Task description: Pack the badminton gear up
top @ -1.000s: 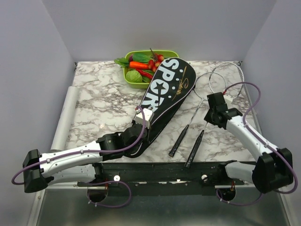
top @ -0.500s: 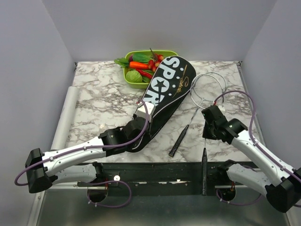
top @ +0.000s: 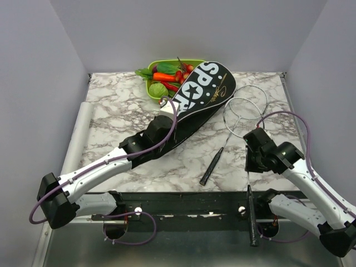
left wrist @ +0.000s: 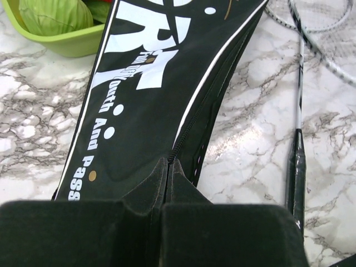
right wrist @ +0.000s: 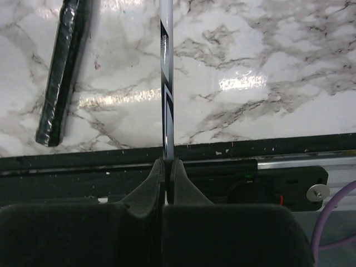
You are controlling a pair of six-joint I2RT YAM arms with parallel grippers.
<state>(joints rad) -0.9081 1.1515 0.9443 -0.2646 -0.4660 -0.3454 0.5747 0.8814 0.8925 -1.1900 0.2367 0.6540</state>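
The long black bag (top: 201, 92) lettered "SPORT" lies slanted, its wide end over the green tray. My left gripper (top: 164, 119) is shut on the bag's edge at the zipper (left wrist: 168, 162). My right gripper (top: 248, 165) is shut on the thin shaft (right wrist: 166, 83) of one silver racket. That racket's black handle (top: 251, 218) sticks out past the table's near edge over the arm base. The second racket lies flat on the marble, black handle (top: 212, 166) nearest me. The two racket heads (top: 241, 111) overlap right of the bag. The shuttlecock is out of view.
A green tray (top: 161, 100) of toy vegetables stands at the back, partly under the bag. A white roll (top: 78, 133) runs along the table's left edge. The black base rail (top: 183, 203) spans the near edge. Grey walls close in three sides.
My left gripper has carried the bag away from me. My right gripper has pulled its racket toward me, so the handle now overhangs the near edge.
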